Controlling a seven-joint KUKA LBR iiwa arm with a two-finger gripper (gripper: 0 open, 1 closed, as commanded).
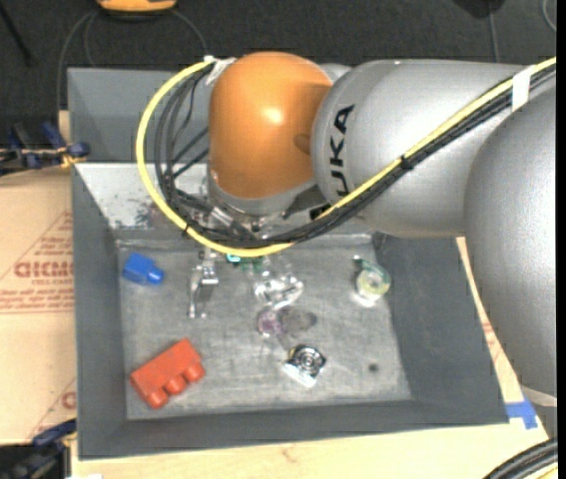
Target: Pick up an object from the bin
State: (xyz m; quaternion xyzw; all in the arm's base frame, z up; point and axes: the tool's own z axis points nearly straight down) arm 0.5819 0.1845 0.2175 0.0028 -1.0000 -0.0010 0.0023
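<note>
Here the tool (pixel 239 289) hangs under the arm's orange cover (pixel 263 118) at the centre of the frame, its two metal fingers (pixel 201 289) apart over the scuffed floor of the grey metal bin (pixel 362 377). Nearest is a small purple translucent piece (pixel 281 320), just below and right of the tool, by the finger on the frame's right, with no clear long axis. A shiny round metal fitting (pixel 304 364) lies close below it, while the blue plastic block (pixel 143 269), red studded toy brick (pixel 168 374) and pale round disc (pixel 370 283) lie well apart.
</note>
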